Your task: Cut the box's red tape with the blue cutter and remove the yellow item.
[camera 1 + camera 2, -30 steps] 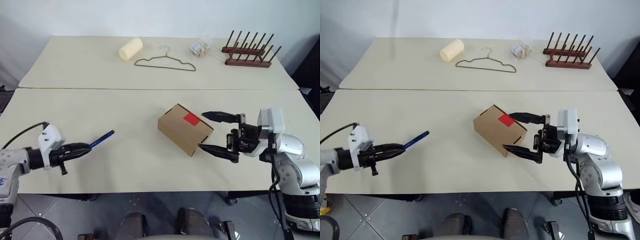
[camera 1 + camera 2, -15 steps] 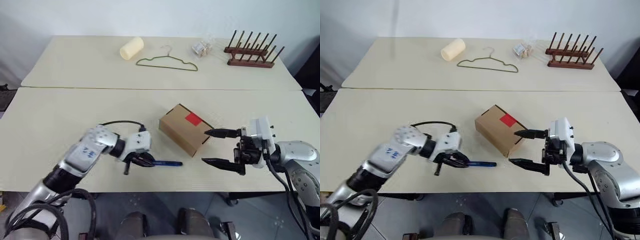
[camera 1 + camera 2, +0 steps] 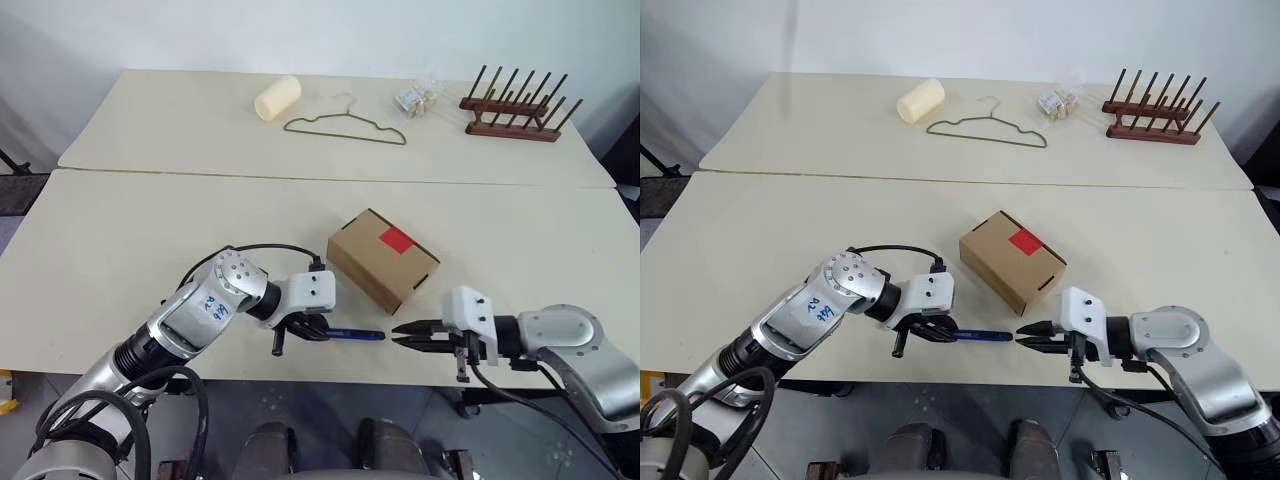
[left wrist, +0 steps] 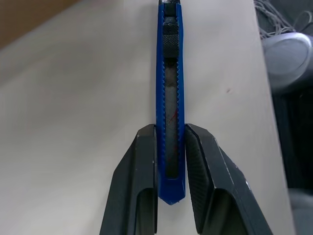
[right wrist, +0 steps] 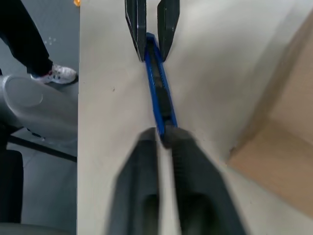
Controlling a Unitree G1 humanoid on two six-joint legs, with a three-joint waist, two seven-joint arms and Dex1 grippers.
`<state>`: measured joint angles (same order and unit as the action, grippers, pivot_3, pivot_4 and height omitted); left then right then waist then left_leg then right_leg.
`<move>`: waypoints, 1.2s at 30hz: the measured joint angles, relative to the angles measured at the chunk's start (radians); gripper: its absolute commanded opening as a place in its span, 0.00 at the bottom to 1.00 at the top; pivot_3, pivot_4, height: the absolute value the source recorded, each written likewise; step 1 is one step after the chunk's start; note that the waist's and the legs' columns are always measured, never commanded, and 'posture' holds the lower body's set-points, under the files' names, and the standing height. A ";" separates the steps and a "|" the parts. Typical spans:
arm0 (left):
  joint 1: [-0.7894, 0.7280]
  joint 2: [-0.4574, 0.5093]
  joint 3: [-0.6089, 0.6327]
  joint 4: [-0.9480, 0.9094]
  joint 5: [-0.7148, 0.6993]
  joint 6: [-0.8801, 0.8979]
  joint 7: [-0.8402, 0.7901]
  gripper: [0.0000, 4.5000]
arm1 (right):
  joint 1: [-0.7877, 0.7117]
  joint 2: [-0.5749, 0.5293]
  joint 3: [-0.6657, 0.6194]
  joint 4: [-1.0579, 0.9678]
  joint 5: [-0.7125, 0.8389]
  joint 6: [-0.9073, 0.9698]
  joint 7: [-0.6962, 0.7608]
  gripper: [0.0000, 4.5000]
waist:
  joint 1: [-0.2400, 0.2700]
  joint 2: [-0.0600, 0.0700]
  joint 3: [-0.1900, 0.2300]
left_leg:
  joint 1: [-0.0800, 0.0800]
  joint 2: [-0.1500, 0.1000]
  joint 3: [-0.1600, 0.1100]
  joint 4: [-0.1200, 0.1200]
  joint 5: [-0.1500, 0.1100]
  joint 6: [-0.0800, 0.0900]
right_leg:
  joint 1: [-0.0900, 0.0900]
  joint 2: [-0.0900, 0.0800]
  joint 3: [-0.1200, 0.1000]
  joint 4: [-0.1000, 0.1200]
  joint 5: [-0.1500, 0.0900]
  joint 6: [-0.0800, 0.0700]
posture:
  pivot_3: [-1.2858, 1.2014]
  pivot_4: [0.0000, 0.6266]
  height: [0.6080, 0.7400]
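The brown box (image 3: 383, 258) rests at the middle of the near table, its red tape (image 3: 396, 238) facing up. Just in front of it, by the table's front edge, the blue cutter (image 3: 350, 334) lies pointing right. My left gripper (image 3: 305, 328) is shut on the cutter's rear end (image 4: 168, 98). My right gripper (image 3: 393, 335) is shut. Its tips meet the cutter's dark tip (image 5: 159, 93), and I cannot tell whether they pinch it. The yellow item is partly in sight.
On the far table lie a cream roll (image 3: 277, 98), a wire hanger (image 3: 345, 125), a small clear bundle (image 3: 418, 97) and a wooden peg rack (image 3: 518, 105). A person's leg and shoe (image 5: 54, 73) stand on the floor beside the table's edge.
My left gripper swung from the left to the table's middle with the cutter. My right gripper came away from the box, sank to the cutter's tip and went from open to shut.
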<state>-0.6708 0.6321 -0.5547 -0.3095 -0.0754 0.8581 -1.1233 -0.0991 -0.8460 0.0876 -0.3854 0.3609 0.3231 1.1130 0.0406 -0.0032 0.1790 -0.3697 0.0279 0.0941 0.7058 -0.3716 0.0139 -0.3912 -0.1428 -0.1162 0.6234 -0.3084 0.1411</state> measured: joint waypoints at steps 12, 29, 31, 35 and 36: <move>-0.014 0.006 -0.011 0.000 -0.001 0.015 -0.003 0.10 | -0.092 0.064 0.093 0.114 -0.115 -0.065 -0.016 0.00 | -0.002 0.000 0.000 | 0.000 0.000 0.000 0.001 0.000 0.000 | 0.000 0.000 0.000 0.001 0.000 0.000 | 0.52 0.24 1.00; -0.016 0.012 -0.011 -0.008 -0.008 0.043 -0.004 0.10 | -0.113 0.090 0.145 0.167 -0.205 -0.263 0.016 0.00 | -0.013 0.000 -0.001 | 0.001 0.000 -0.001 0.001 0.000 0.000 | 0.001 0.000 -0.001 0.001 0.000 0.000 | 0.52 0.24 1.00; -0.016 0.012 -0.013 -0.013 -0.009 0.047 -0.004 0.10 | -0.112 0.096 0.149 0.173 -0.203 -0.288 0.027 0.00 | -0.013 0.000 -0.001 | 0.001 0.000 -0.001 0.001 0.000 0.000 | 0.001 0.000 -0.001 0.001 0.000 0.000 | 0.52 0.24 1.00; -0.016 0.011 -0.014 -0.017 -0.013 0.051 -0.001 0.10 | -0.098 0.100 0.191 0.179 -0.196 -0.327 0.082 0.00 | -0.013 0.000 -0.001 | 0.000 0.000 -0.001 0.001 0.000 0.000 | 0.001 0.000 -0.001 0.001 0.000 0.000 | 0.52 0.24 1.00; -0.016 0.011 -0.013 -0.018 -0.013 0.054 -0.001 0.10 | -0.091 0.100 0.194 0.187 -0.195 -0.336 0.085 0.00 | -0.013 0.000 -0.001 | 0.000 0.000 -0.001 0.002 0.000 0.000 | 0.001 0.000 0.000 0.001 0.000 0.000 | 0.52 0.24 1.00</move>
<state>-0.6868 0.6435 -0.5681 -0.3271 -0.0888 0.9116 -1.1240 -0.1900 -0.7462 0.2814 -0.1986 0.1655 -0.0128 1.1985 0.0276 -0.0033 0.1779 -0.3696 0.0284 0.0928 0.7076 -0.3716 0.0139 -0.3902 -0.1427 -0.1167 0.6242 -0.3084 0.1411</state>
